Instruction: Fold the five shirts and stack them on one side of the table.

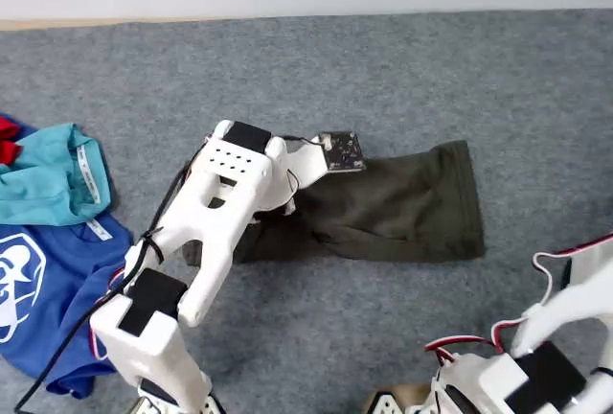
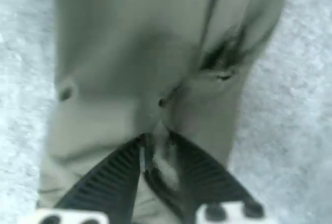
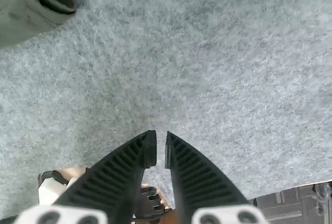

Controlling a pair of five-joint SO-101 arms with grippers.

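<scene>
Tension matters: with the left gripper (image 2: 154, 142) clamped on the olive shirt (image 1: 412, 205), draw the fold flat while the right gripper (image 3: 156, 143), fingers together and empty, hangs over bare table.

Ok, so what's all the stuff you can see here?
green shirt: 1, dark olive, middle of the table
teal shirt: 1, teal, crumpled at the left edge
blue shirt: 1, blue with white print, beside the teal one
red cloth: 1 bit, red, left edge
table: 1, grey, fuzzy
left arm: 1, white, over the green shirt
right arm: 1, white, near right corner
left gripper: 1, black, pinching the green shirt
right gripper: 1, black, shut over bare table
</scene>
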